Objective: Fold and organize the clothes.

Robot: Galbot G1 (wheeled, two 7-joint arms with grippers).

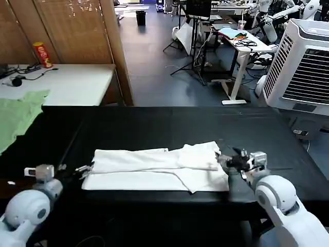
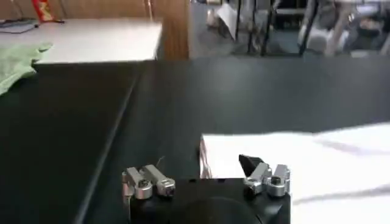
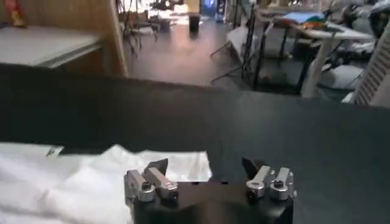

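White cotton T-shirt (image 1: 157, 169), folded into a long band, lies on the black table (image 1: 154, 126) near its front edge. Long axis runs left to right across the robot's front; the bunched, wrinkled end points toward the robot's right. Plain white side up, with creases and one overlapped layer along the length. Left gripper (image 1: 77, 169) at the shirt's left end, jaws released, one fingertip over the cloth edge. Right gripper (image 1: 232, 159) at the right end, jaws spread, gripping nothing. Pale green garment (image 1: 15, 116) far left.
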